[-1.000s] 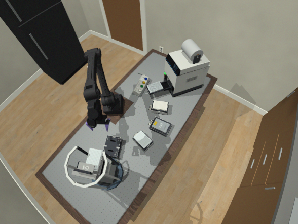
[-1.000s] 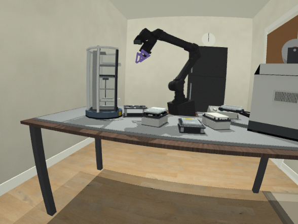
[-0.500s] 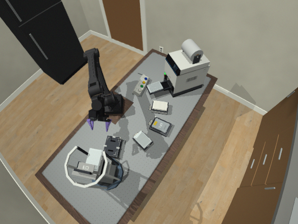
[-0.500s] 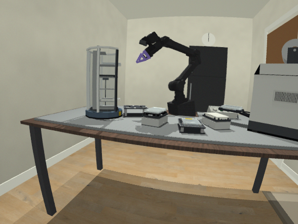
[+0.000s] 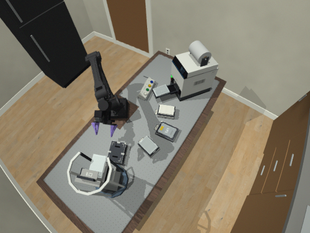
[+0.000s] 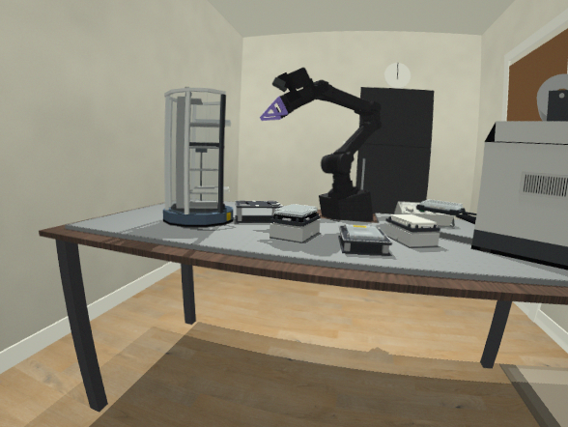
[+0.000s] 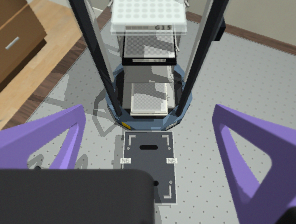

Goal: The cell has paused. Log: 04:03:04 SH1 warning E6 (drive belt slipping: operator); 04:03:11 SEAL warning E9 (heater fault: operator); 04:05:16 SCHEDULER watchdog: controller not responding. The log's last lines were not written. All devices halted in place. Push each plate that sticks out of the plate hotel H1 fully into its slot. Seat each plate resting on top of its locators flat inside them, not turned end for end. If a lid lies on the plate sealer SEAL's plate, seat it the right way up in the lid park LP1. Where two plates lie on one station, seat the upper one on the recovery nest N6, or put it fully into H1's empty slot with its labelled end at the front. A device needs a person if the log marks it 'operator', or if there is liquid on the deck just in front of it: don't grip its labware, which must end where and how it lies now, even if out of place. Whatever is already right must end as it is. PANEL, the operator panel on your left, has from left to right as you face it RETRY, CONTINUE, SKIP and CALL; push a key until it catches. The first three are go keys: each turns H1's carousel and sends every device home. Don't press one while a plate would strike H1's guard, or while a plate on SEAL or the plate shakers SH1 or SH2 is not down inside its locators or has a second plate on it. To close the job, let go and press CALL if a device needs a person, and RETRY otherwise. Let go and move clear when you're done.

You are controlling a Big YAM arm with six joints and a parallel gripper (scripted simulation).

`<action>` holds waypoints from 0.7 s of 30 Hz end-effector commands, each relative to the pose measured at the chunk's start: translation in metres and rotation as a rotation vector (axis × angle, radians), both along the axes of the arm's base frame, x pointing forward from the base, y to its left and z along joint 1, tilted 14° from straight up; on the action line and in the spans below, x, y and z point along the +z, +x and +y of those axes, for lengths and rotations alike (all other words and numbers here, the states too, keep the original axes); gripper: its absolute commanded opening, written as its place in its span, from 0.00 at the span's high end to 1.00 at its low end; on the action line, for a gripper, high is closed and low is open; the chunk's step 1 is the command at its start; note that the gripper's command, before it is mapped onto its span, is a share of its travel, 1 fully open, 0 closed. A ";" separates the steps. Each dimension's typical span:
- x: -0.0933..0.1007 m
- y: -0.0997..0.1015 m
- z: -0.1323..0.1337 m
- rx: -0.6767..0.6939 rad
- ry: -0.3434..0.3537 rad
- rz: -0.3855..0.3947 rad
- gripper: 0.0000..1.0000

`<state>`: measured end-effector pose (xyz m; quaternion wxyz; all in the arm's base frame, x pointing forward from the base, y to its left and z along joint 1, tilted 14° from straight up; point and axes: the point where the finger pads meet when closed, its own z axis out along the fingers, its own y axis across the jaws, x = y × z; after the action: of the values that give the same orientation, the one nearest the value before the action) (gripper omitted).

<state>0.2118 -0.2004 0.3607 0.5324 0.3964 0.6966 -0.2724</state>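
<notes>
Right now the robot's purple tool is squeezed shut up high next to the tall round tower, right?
Not quite. The tool is wide open, holding nothing; the wrist view shows its purple fingers far apart. It is up high next to the tall round tower.

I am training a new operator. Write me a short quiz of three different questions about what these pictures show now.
1. True or false: the gripper is open and holds nothing.
2. Multiple choice: in the wrist view, what lies on the deck directly in front of the plate hotel? A) a roll of film B) an empty dark nest with white corner marks C) a second arm
3. Fill in: in the wrist view, the white plate at the top bears a label on its ____ end.

Key: 1 true; 2 B; 3 front (the end facing the camera)
</notes>
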 end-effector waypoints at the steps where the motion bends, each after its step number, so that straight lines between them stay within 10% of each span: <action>1: 0.044 0.000 -0.004 -0.006 -0.046 -0.065 0.00; 21: -0.012 0.005 -0.008 -0.006 -0.017 -0.009 0.00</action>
<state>0.2149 -0.2045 0.3461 0.5315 0.3972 0.6966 -0.2728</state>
